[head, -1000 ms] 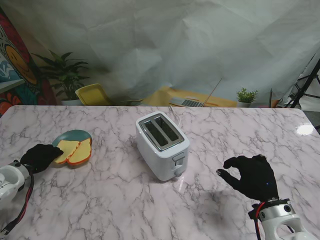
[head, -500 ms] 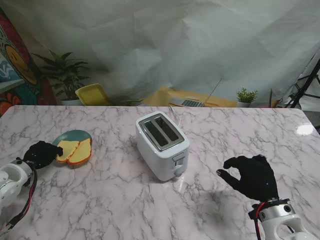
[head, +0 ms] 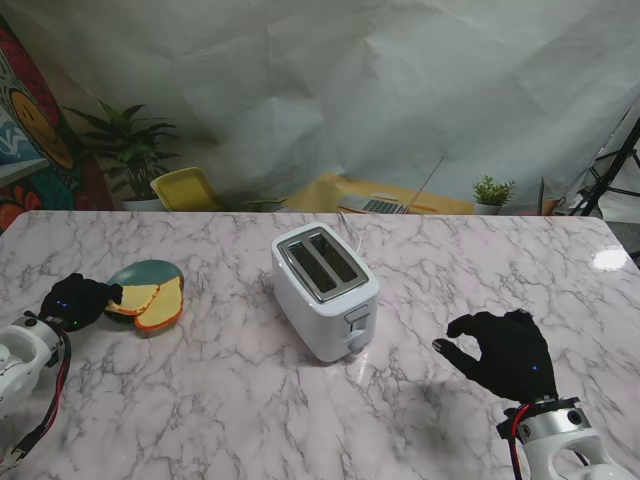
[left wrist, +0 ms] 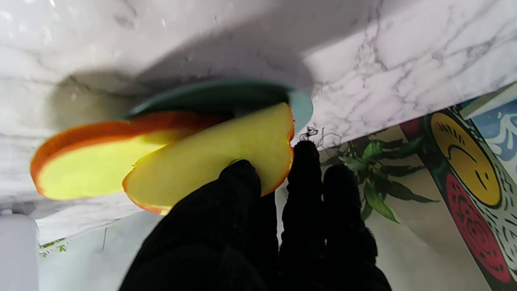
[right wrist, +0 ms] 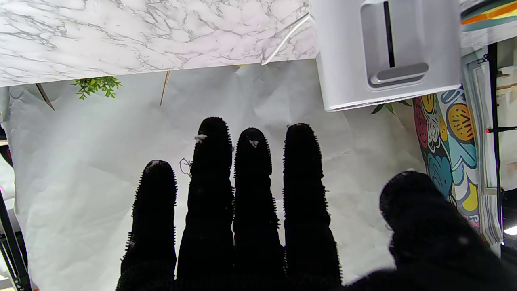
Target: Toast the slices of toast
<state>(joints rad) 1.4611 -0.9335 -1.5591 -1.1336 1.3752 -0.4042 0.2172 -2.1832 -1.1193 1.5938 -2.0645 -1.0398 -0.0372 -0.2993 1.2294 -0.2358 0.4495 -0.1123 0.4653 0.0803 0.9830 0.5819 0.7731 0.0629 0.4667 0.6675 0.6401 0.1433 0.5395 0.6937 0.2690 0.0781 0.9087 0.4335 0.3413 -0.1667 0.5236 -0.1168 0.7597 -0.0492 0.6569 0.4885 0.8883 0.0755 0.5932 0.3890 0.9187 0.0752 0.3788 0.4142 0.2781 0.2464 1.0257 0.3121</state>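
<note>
Two yellow toast slices with orange crusts lie overlapping on a teal plate (head: 143,271) at the table's left. My left hand (head: 73,301) is shut on the left slice (head: 128,299). In the left wrist view its thumb (left wrist: 238,182) presses on that slice (left wrist: 214,155), the other fingers (left wrist: 305,161) reach past its crust edge, and the second slice (left wrist: 80,171) lies beside it. The white two-slot toaster (head: 324,285) stands mid-table, both slots bare. My right hand (head: 502,353) hovers to its right, open and holding nothing. The right wrist view shows the toaster's lever (right wrist: 400,73).
The toaster's cord (head: 348,228) trails toward the far table edge. Behind the table stand a yellow chair (head: 187,188), a laptop (head: 385,205) and potted plants (head: 492,192). The marble table (head: 200,400) spreads between the hands.
My left hand has risen a little, pinching the left slice's edge, which has shifted with it. The right hand and toaster have not moved.
</note>
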